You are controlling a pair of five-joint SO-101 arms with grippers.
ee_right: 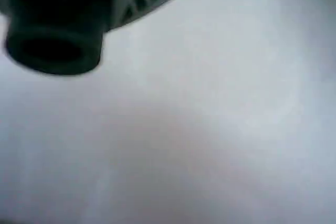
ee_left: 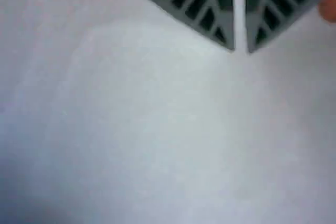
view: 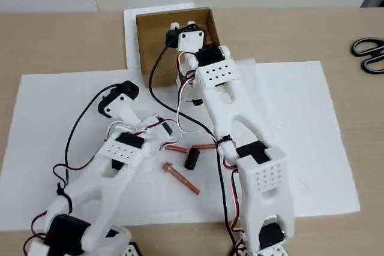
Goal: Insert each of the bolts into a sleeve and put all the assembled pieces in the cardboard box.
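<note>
shiny metal bolts (view: 182,180), matt plastic sleeve (ee_right: 52,51), rough cardboard box (view: 150,43), smooth paper sheet (view: 300,124)

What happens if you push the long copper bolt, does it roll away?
The long copper bolt has a round shaft, so it would probably roll, though its wider head should curve its path. It looks metallic, so likely stiff and fairly heavy for its size.

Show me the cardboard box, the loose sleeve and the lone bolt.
cardboard box (view: 147,34), high view, bare inner floor.
loose sleeve (view: 192,158), high view, middle of its side.
lone bolt (view: 182,179), high view, middle of shank.
</note>
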